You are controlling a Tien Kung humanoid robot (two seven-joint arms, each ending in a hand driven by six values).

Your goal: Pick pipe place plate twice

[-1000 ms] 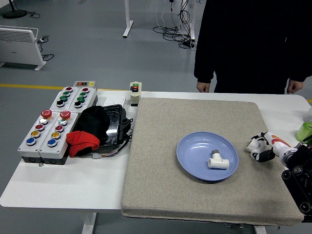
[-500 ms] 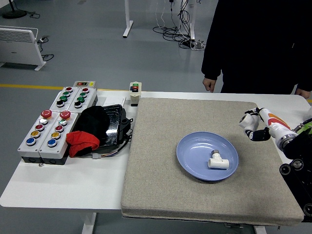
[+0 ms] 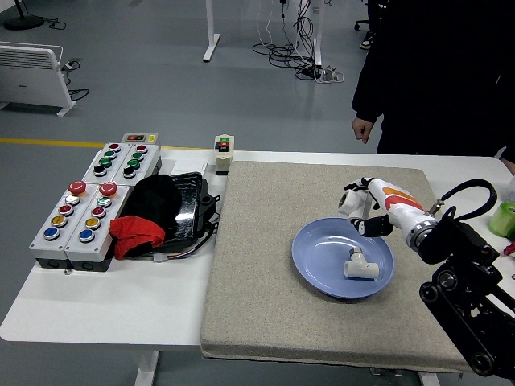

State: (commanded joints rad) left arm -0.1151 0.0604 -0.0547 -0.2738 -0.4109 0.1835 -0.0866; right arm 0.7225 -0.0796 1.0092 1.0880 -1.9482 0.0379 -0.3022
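Grey mat is covering the white desk on the right. Four button boxes are sitting far left, black bag and red cloth just beside them. Small switch box is standing at the far edge. Person in black is standing behind.

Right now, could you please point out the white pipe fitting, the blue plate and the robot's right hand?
white pipe fitting (image 3: 359, 268), head view, on its body.
blue plate (image 3: 315, 259), head view, on bare left inner surface.
right hand (image 3: 364, 211), head view, on the hand's middle.
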